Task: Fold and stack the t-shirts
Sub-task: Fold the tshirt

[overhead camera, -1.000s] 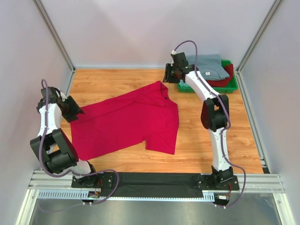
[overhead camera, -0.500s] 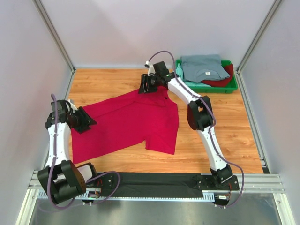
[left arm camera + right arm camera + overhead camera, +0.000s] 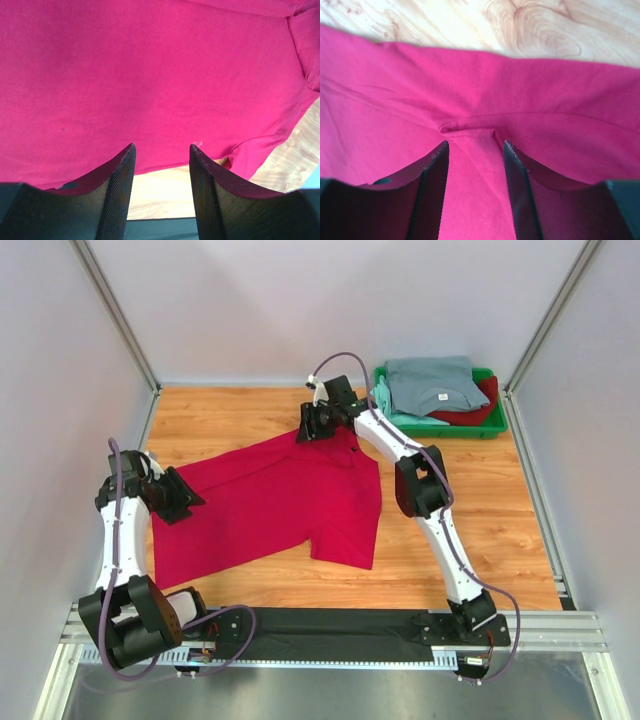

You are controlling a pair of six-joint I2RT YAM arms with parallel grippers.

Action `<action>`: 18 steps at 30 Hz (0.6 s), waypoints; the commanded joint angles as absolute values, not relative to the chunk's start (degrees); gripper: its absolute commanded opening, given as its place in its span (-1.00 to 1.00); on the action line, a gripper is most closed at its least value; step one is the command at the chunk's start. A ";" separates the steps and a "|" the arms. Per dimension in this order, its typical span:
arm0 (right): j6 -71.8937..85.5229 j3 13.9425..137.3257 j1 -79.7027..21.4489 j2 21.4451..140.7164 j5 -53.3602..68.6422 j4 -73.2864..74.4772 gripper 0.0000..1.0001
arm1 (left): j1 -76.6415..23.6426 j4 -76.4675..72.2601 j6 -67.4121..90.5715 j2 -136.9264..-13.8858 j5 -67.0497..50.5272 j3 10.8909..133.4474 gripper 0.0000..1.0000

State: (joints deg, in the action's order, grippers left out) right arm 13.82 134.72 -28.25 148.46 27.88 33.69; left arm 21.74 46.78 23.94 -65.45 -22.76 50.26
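Gaping half-wide, left pincer point(image 3: 162, 147) sits at the crimson t-shirt's point(image 3: 270, 500) hem point(image 3: 160, 160); right pincer point(image 3: 472, 142), equally parted, straddles a fold on its far side, arm outstretched.

A wooden table point(image 3: 250, 410) with warm orange grain fills the middle of the top view. Plain white walls close it in on three sides: back wall point(image 3: 330, 310) at 12 o'clock, left wall point(image 3: 50, 390) at 9, right wall point(image 3: 600, 490) at 3 (all with a faint lilac cast). Slanted aluminium posts mark the far corners, left post point(image 3: 115, 315) at 11, right post point(image 3: 552, 315) at 1. At 6 o'clock a black plate point(image 3: 330, 625) lies on a slotted rail point(image 3: 560, 630), with a grey metal strip point(image 3: 330, 690) below. Light is soft and even; shadows are weak.
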 commanded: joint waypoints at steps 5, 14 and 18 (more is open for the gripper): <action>12.66 138.07 -29.44 151.87 24.87 31.47 -0.07 | 21.53 46.58 24.17 -64.95 -22.41 51.06 0.09; 13.36 138.87 -30.32 152.23 22.24 31.90 -0.45 | 21.53 47.02 23.56 -64.86 -22.15 51.06 0.09; 13.62 137.99 -30.32 149.78 21.62 32.69 -0.81 | 21.62 46.85 23.38 -64.95 -22.06 50.80 0.10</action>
